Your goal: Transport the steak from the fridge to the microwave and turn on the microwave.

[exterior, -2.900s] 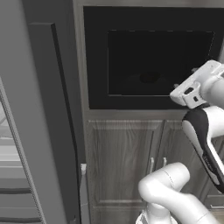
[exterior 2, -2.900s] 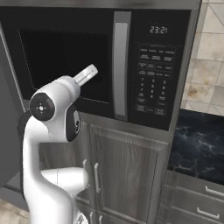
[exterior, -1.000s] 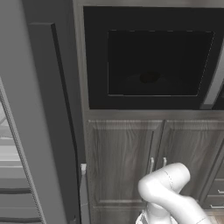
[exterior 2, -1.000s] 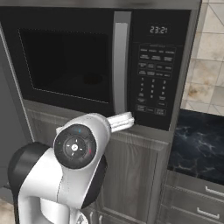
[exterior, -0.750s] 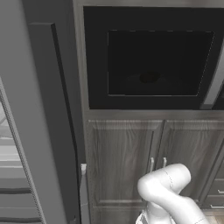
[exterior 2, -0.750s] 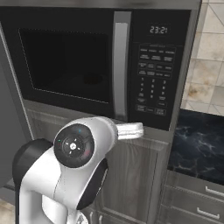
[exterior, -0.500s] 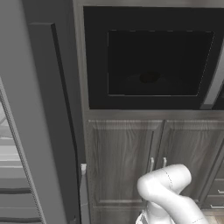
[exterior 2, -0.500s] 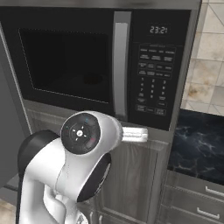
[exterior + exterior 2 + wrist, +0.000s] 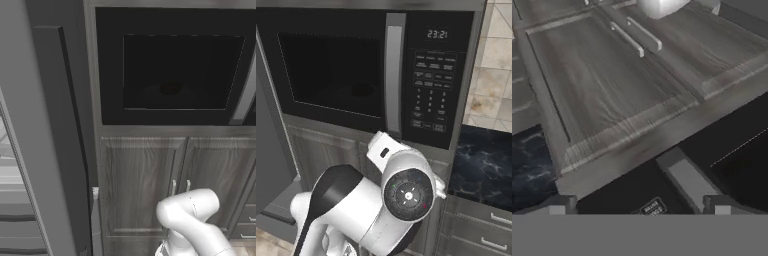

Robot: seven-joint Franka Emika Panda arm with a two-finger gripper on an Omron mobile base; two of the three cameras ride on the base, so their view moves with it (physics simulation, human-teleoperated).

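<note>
The microwave (image 9: 175, 75) is built in above wood cabinets, its black door shut, with a grey handle (image 9: 393, 75) and a keypad (image 9: 431, 92) whose clock is lit. Behind the dark glass sits a dim lump (image 9: 170, 89), too dark to name as the steak. The fridge (image 9: 45, 150) stands at the left, its grey door swung open and its pale shelves (image 9: 10, 200) showing. My gripper (image 9: 639, 207) is open and empty, its fingertips (image 9: 559, 205) wide apart. It hangs close below the microwave's bottom edge (image 9: 722, 155), by the handle's lower end (image 9: 687, 182).
Grey-brown cabinet doors (image 9: 140, 185) with bar handles (image 9: 173, 187) sit under the microwave. To the right lie a dark marble counter (image 9: 481, 165), drawers (image 9: 476, 230) and a tiled wall (image 9: 491, 75). My elbow (image 9: 406, 192) rises in front of the cabinets.
In the right base view my arm has folded to the right and toward the camera. The hand that stuck out under the keypad is now behind the elbow. The microwave door stays shut.
</note>
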